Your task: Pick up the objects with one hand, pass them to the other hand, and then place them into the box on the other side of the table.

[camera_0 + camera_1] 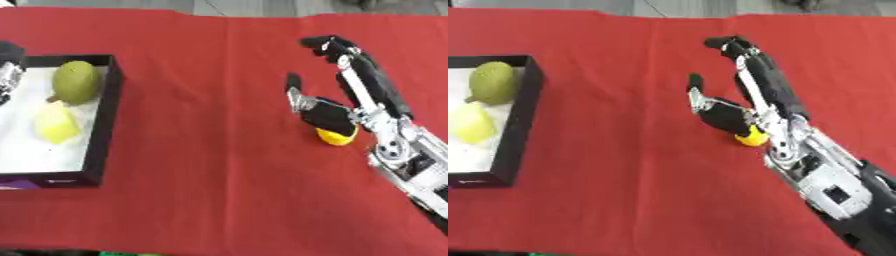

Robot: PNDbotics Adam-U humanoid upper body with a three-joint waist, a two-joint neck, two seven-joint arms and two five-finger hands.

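Observation:
A small yellow-orange object [337,136] lies on the red cloth at the right, partly hidden under my right hand [331,112]. That hand hovers over it with fingers stretched forward and thumb spread, open. At the left stands a black box [109,115] with a white floor. In it lie a green fruit [75,82] and a pale yellow object [56,124]. My left hand [9,72] shows only as a sliver at the left edge, above the box; its fingers cannot be made out.
The red cloth [210,150] covers the whole table between the box and my right arm. A grey floor strip runs along the far edge.

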